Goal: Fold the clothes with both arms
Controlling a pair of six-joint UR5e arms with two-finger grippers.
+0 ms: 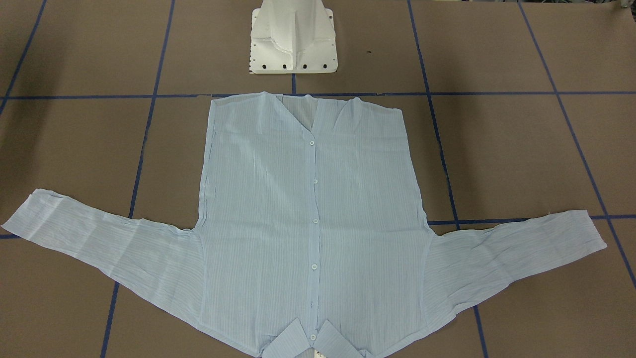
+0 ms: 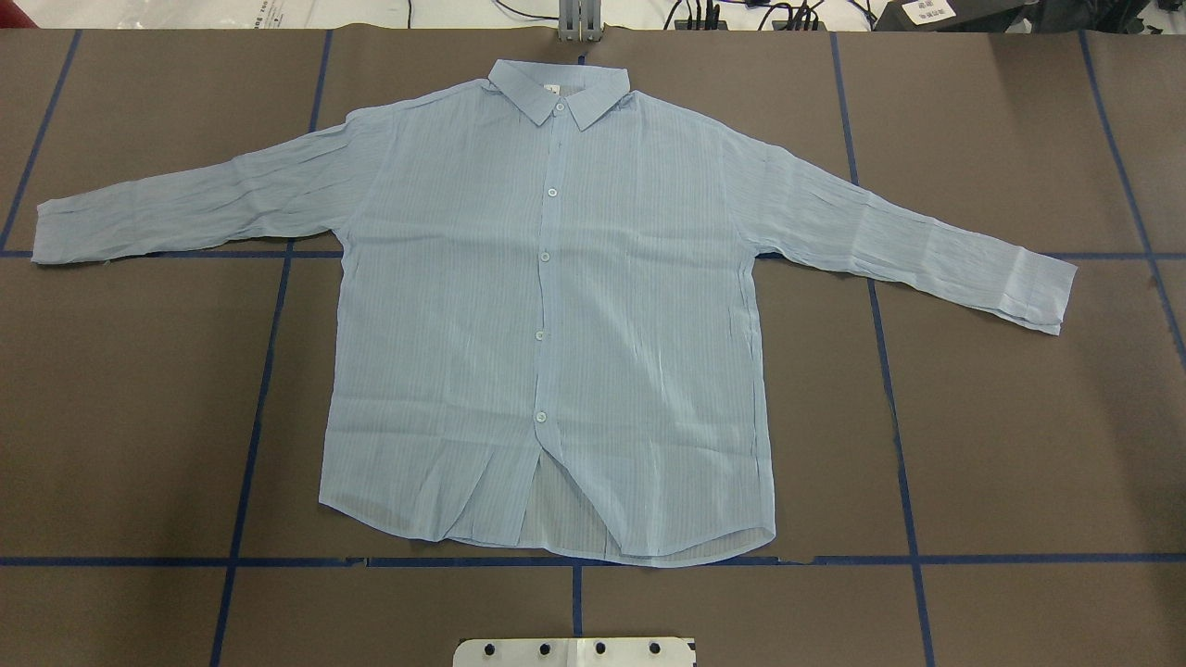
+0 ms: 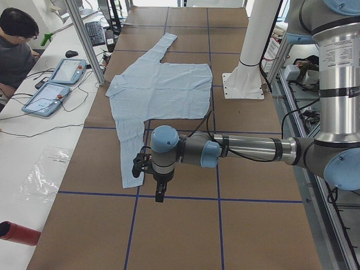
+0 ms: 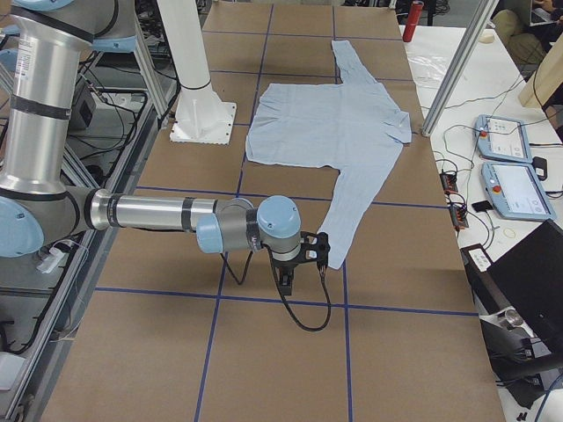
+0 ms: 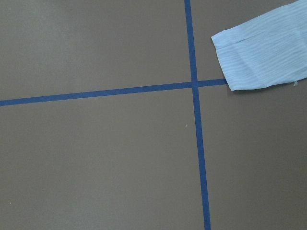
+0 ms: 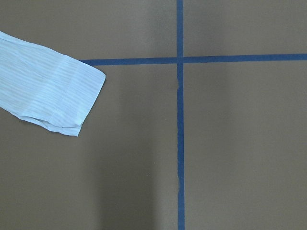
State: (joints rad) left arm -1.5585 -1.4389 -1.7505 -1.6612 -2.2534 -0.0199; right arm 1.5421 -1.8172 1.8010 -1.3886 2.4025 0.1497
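**Position of garment.** The shirt (image 2: 556,306) lay flat and buttoned, front upward, in the middle of the tabletop (image 2: 1019,445). In the overhead view its collar (image 2: 560,88) sat at top centre. Its hem (image 2: 649,554) lay toward the bottom of the frame, short of the white pedestal (image 2: 574,651). Both sleeves were spread outward, one to each side of the frame. No fold had been made.

**Claws.** Neither claw appeared in the overhead or front-facing views. The left claw (image 3: 160,191) was seen only in the exterior left view and the right claw (image 4: 286,281) only in the exterior right view. Whether their fingers were apart or together could not be told. Nothing was seen held in either.

**Governing relation.**
- The left claw hung above the tabletop beside the end of the left sleeve. Its wrist view showed the left cuff (image 5: 259,57) in the upper right of the frame, over blue tape lines (image 5: 194,143).
- The right wrist view showed the right cuff (image 6: 62,96) at the upper left, with bare surface elsewhere.
- Each sleeve's long axis ran from its cuff inward toward the shirt body.
- The left arm was nearer the left cuff and the right arm nearer the right cuff.

**Assessment.** The task appeared to be at its start. Each claw would likely need to shift toward its own cuff before gripping. The thin cloth may bunch.
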